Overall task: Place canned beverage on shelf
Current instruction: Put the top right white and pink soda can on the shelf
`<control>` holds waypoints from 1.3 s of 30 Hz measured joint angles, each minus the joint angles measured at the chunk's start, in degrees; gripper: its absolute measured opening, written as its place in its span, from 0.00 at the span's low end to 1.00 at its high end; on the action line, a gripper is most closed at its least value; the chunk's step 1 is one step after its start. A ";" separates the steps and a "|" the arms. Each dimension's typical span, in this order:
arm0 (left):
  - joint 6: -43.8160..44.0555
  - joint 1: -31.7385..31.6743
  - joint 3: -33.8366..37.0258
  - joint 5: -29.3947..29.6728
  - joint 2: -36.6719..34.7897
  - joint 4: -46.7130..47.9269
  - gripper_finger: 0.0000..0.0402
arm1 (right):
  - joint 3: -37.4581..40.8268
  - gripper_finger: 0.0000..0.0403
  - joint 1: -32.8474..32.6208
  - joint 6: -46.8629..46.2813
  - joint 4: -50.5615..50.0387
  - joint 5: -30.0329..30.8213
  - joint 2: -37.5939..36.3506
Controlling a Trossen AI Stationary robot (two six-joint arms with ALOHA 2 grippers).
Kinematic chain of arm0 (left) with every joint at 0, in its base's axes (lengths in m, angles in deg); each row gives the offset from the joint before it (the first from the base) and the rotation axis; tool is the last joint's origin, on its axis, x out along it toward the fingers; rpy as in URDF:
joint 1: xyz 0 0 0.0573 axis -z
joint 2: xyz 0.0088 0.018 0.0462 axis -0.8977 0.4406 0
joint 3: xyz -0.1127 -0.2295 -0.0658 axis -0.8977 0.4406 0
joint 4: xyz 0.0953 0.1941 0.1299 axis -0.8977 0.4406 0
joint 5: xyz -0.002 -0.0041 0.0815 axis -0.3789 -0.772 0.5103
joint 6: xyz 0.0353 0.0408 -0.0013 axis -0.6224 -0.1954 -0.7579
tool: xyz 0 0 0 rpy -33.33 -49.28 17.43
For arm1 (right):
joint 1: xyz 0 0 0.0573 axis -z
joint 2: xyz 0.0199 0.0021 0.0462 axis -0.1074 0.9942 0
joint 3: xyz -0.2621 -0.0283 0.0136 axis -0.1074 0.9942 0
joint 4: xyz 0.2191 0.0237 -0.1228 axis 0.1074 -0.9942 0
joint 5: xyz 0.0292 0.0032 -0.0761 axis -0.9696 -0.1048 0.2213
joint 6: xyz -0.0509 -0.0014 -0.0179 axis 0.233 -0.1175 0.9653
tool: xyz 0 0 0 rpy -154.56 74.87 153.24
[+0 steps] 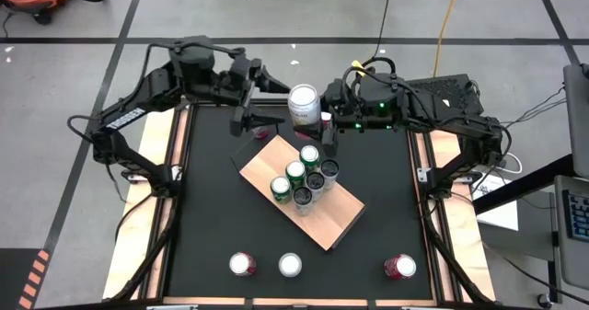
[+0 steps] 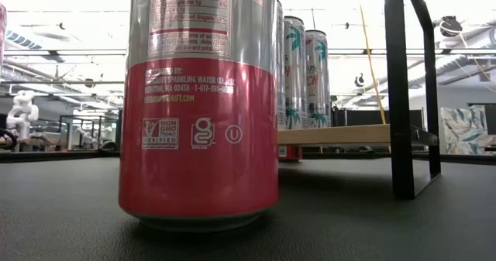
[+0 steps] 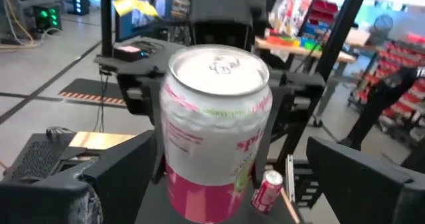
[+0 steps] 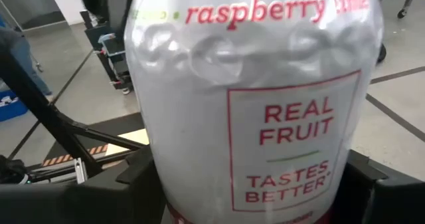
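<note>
Above the black desk's (image 1: 212,218) far edge, the right claw (image 1: 324,121) grips a silver-and-pink raspberry-lime can (image 1: 303,101); the left claw (image 1: 267,117) stands released beside it. Carry it upright to bare board on the tan wooden shelf (image 1: 331,218), clear of the clustered green-topped cans (image 1: 302,177).

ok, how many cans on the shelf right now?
6 on the shelf, in two rows of three: green-topped cans, dark-topped cans. A seventh can sits in the right jaws, unplaced. None look hidden.
</note>
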 joint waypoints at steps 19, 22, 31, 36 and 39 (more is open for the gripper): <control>-2.41 -0.02 -0.04 -4.42 6.00 -10.20 0.97 | -0.02 0.68 0.00 0.00 -0.30 0.02 0.00; -0.87 -0.08 0.02 -6.22 7.10 -12.18 0.97 | -0.02 0.68 0.00 0.00 -0.39 0.02 0.00; 0.63 -0.59 0.02 -7.47 7.11 -15.48 0.97 | -0.02 0.68 0.00 0.06 -0.68 -0.16 0.00; 2.56 -1.37 0.02 -9.78 6.81 -15.76 0.97 | -0.02 0.68 0.02 0.00 -0.75 -1.72 0.00; 1.89 -1.37 0.02 -9.83 6.79 -15.61 0.97 | -0.02 0.68 0.02 -0.02 -0.72 -2.80 0.00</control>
